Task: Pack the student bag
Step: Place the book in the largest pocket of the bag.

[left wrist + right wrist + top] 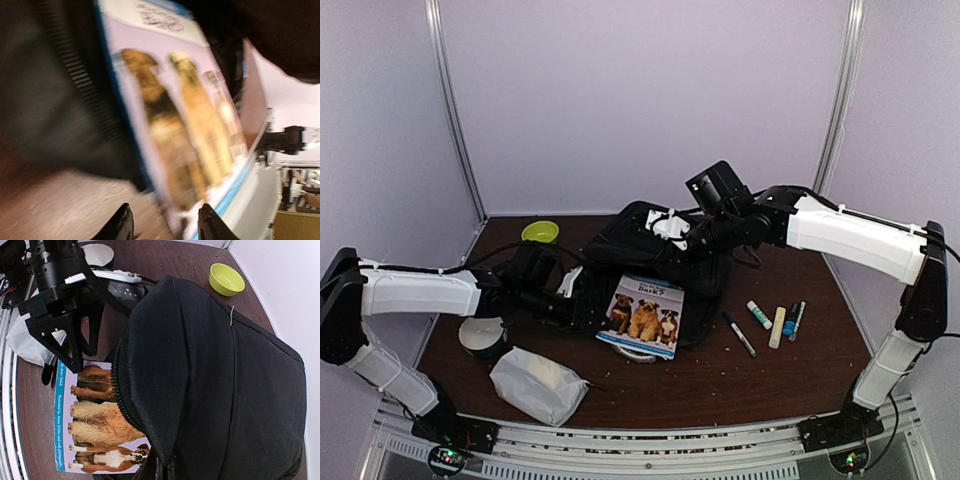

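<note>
The left hand [85, 361] is spread. Its two black fingers [124, 226] stand either side of one edge of a thin paperback book with three dogs on its pale lilac cover [642, 315], without pinching it. The book is tilted over the brown worktop [790, 375]. The side opposite its blue spine is tucked under the zip edge of the large black fabric backpack [215, 380], and most of the cover is outside. The backpack lies mid-worktop, between the two arms. At its top the right hand [698, 232] is pressed together and appears to pinch the fabric by the zip, holding the mouth lifted. Its fingertips are hidden.

The step in hand, as I judge it, is getting the book fully inside. A flat push on the spine side, along the book's slant and straight toward the mouth, should serve better than a fresh pinch. The right hand's lift needs to be high enough that the zip teeth clear the cover. An off-centre push could swing the book round or buckle it, and too hard a push could slide the bag away.
</note>
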Robot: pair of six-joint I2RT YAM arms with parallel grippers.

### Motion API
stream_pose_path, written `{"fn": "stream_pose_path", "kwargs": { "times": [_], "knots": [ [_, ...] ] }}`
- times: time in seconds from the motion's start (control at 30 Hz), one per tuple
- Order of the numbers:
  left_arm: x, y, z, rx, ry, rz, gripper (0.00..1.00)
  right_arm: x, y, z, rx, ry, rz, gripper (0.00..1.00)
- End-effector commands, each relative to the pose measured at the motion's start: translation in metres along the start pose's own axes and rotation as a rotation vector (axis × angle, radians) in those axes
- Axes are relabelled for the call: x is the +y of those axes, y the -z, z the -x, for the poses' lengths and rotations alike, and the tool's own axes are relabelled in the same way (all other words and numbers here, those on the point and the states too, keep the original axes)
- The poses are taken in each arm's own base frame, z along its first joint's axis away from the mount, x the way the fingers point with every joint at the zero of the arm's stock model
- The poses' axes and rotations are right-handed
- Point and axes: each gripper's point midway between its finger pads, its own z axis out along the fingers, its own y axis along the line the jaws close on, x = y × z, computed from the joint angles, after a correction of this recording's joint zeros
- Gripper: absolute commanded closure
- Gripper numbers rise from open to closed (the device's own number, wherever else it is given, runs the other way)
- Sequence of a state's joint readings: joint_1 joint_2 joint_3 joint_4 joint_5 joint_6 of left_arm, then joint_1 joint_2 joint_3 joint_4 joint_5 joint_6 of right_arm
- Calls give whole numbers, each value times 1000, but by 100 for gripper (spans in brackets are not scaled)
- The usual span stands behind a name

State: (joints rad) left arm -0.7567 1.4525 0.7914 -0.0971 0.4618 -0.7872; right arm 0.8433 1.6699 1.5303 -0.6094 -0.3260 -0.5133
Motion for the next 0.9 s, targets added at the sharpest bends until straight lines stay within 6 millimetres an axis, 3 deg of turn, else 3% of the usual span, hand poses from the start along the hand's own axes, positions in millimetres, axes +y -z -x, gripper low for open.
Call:
{"fn": "stream_pose_path", "kwargs": {
  "times": [0.0,0.1,0.17,0.27,0.4,0.5,0.87],
  "knots": [
    [41,23,-24,21,-76,238,53,-11,15,14,-59,1,-38,100],
    [43,42,-28,-20,-147,332,56,-12,13,14,-57,-3,-36,100],
    [23,44,-35,-31,-284,322,62,-11,13,15,-59,-7,-31,100],
    [-15,34,-51,-31,-537,273,83,-10,11,14,-59,-12,-22,100],
    [-36,9,-72,43,-725,255,100,-10,11,16,-64,-17,-18,100],
    [-40,-7,-76,100,-816,304,100,-8,12,19,-75,-23,-3,100],
    [-37,-44,-36,85,-949,507,100,2,16,20,-90,-18,42,100]
  ]
}}
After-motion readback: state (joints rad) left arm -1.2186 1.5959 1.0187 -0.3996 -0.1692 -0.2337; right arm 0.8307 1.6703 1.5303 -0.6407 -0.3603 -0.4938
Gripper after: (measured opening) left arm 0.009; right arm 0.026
